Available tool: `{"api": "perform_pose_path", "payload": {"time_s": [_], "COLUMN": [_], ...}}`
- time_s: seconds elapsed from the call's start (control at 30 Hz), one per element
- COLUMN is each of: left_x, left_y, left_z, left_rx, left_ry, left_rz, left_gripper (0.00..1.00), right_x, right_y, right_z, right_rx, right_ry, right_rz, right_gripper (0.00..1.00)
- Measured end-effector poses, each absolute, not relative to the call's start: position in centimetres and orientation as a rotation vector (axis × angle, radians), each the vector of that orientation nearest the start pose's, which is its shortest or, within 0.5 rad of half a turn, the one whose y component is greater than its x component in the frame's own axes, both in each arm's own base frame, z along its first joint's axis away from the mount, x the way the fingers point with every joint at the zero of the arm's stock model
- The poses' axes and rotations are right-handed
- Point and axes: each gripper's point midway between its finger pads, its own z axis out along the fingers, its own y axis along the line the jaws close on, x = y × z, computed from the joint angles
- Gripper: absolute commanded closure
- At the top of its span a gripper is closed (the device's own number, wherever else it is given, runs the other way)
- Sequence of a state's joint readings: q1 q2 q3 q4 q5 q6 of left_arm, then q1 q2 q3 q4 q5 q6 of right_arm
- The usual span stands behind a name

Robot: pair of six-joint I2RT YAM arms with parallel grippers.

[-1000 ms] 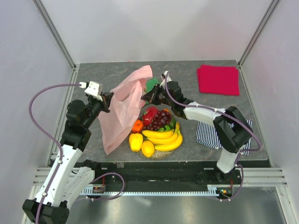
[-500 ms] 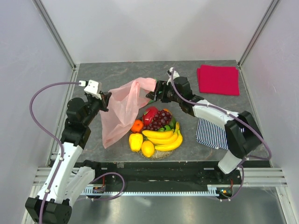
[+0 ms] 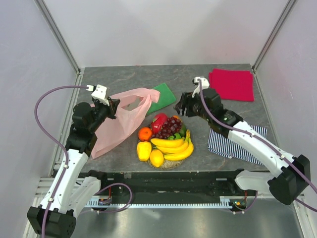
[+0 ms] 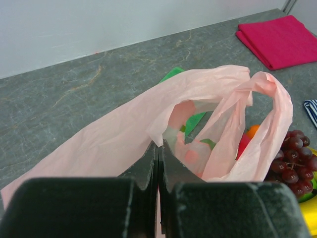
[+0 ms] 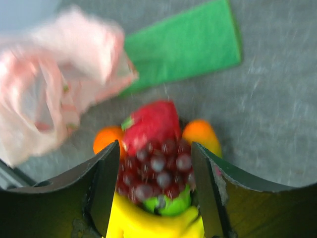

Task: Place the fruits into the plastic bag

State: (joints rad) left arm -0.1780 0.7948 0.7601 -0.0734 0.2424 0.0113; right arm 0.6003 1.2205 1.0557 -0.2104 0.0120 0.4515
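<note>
The left fingers are pressed tight together on the rim of the plastic bag. They hold it up over the left side of the tabletop. The mouth of the bag is open and faces right. The low end of the bag sags down near the left edge.

A green cloth lies flat just right of the bag, and the bag's handles hang above it. The fruits sit in a pile on a grey plate by the middle of the near edge. None of the fruits are in the bag. The pile has a banana bunch, grapes, an orange and a red piece.

The right fingers are wide apart and hold nothing. They hang over the far side of the pile. A striped cloth lies near the right edge. A red cloth lies in the far right corner.
</note>
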Motion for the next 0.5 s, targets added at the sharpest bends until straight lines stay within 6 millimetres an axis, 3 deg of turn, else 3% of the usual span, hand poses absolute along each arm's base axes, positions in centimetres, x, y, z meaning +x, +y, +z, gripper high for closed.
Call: {"api": "perform_pose_path", "payload": {"time_s": [0.13, 0.27, 0.5], "left_x": [30.8, 30.8, 30.8], "left_y": [-9.8, -9.8, -9.8], "left_z": [28.5, 28.5, 28.5], "left_rx": [0.34, 0.34, 0.341], "left_ry": [1.652, 1.653, 1.653], "left_rz": [-0.328, -0.328, -0.329], "left_gripper": [0.98, 0.99, 0.98], "right_x": [28.5, 25.4, 23.9], "right_y": [25.0, 25.4, 25.6], "right_z": [21.2, 17.9, 16.8], "right_rx": [-0.219, -0.274, -0.299], "right_ry": [2.136, 2.244, 2.274], "right_rz": [0.62, 0.574, 0.512], "right_gripper": [0.44, 0.44, 0.44]}}
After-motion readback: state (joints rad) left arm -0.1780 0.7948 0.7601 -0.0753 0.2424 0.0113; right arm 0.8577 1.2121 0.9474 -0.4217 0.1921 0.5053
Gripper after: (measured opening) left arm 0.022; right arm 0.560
